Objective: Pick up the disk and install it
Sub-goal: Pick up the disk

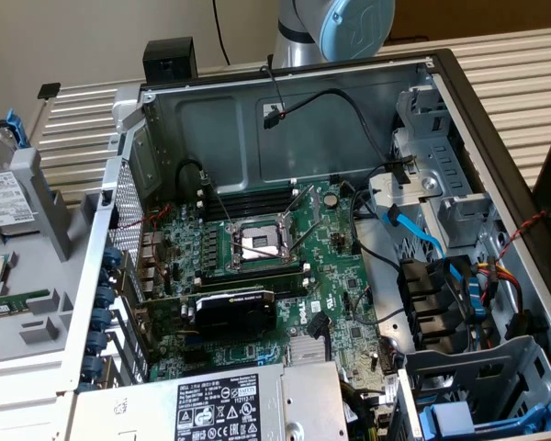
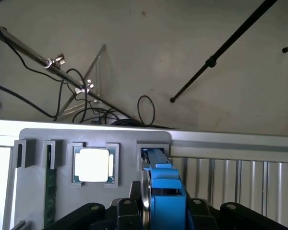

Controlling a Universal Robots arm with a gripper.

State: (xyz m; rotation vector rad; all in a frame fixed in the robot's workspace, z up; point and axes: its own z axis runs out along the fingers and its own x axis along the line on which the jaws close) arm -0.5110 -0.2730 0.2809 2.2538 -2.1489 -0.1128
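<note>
**Disk at the holder, tool aligned.** The disk [image 1: 0,195], in its blue frame, sits in a slot of the grey holder [image 1: 39,197] at the exterior view's left, outside the open case [image 1: 285,119]. In the wrist view the disk [image 2: 165,187] is seen edge-on. Its long axis runs straight from the tool [image 2: 163,223] into the slot, beside a CPU [image 2: 92,165]. The tool straddles the disk; whether it grips it cannot be told.
</note>
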